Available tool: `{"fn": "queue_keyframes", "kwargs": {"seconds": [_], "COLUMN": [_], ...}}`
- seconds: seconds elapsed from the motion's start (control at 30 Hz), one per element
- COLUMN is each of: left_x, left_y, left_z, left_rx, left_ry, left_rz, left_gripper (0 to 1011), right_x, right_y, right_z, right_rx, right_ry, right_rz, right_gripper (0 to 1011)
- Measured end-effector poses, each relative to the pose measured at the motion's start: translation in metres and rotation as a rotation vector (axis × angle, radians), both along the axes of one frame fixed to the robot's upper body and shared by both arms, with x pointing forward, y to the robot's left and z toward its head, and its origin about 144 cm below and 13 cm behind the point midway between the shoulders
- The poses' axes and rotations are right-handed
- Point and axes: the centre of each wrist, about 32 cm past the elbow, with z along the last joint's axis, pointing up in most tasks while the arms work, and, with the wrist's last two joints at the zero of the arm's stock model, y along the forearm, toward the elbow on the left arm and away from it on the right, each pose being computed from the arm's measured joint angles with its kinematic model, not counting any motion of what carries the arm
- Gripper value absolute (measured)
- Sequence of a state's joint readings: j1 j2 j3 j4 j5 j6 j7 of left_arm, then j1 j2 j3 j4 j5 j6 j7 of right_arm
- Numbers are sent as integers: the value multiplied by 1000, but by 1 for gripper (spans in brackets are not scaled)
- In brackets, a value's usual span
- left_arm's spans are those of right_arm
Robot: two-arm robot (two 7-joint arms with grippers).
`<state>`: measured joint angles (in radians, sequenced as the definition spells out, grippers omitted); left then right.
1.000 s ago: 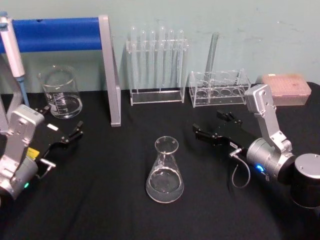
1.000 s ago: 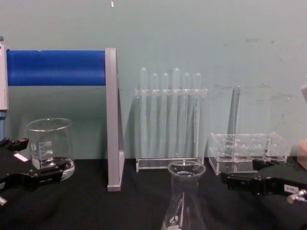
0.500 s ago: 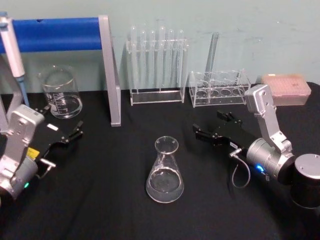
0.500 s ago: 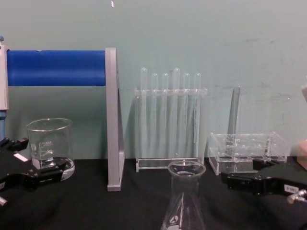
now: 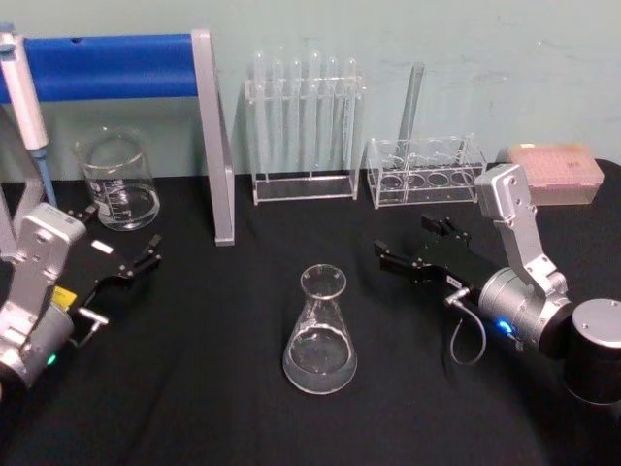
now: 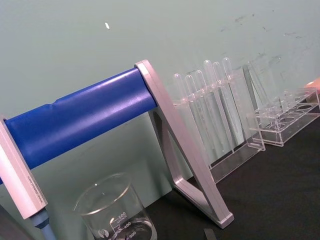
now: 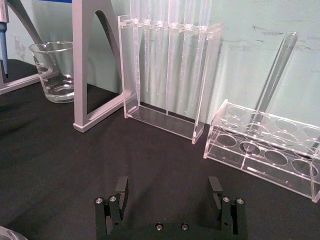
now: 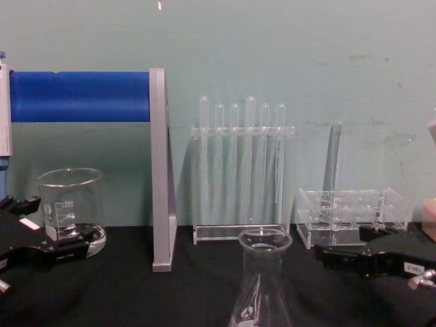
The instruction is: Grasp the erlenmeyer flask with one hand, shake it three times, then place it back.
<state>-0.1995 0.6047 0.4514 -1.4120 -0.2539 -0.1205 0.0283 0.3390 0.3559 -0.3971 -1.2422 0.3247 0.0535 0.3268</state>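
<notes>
I see soft, even light across the pale green wall (image 5: 505, 58), with no hard-edged shadows on it. The matte black tablecloth (image 5: 194, 388) soaks up nearly everything, so I find no cast shadows there. The clear glass conical flask (image 5: 320, 335) at mid-table shows faint highlights on its rim and a pale sheen inside its base. Behind it, the tall clear rack of test tubes (image 5: 306, 126) looks washed out against the wall, edges indistinct. Left of the flask, the blue cylindrical bar (image 6: 80, 117) carries a broad whitish glare streak (strongest in my left wrist view). All views are slightly soft and grainy.
</notes>
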Motion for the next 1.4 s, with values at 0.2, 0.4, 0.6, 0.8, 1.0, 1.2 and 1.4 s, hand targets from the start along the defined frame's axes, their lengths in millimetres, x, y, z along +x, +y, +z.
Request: {"fn": "queue_keyframes", "kwargs": {"seconds": [0.2,0.4,0.6,0.8,1.0,1.2,1.4], "left_x": [0,0,0,0,0,0,0], "left_y": [0,0,0,0,0,0,0], "left_z": [0,0,0,0,0,0,0], "left_rx": [0,0,0,0,0,0,0], "left_ry": [0,0,0,0,0,0,0], "left_rz": [0,0,0,0,0,0,0], "left_gripper": [1001,1001,1001,1001,1001,1001,1001], "right_x": [0,0,0,0,0,0,0], "right_y": [0,0,0,0,0,0,0], "right_z": [0,0,0,0,0,0,0], "right_rx": [0,0,1,1,1,1,1], "right_ry": [0,0,0,0,0,0,0], "right_rz": [0,0,0,0,0,0,0], "right_gripper": [1000,1000,1000,1000,1000,1000,1000]}}
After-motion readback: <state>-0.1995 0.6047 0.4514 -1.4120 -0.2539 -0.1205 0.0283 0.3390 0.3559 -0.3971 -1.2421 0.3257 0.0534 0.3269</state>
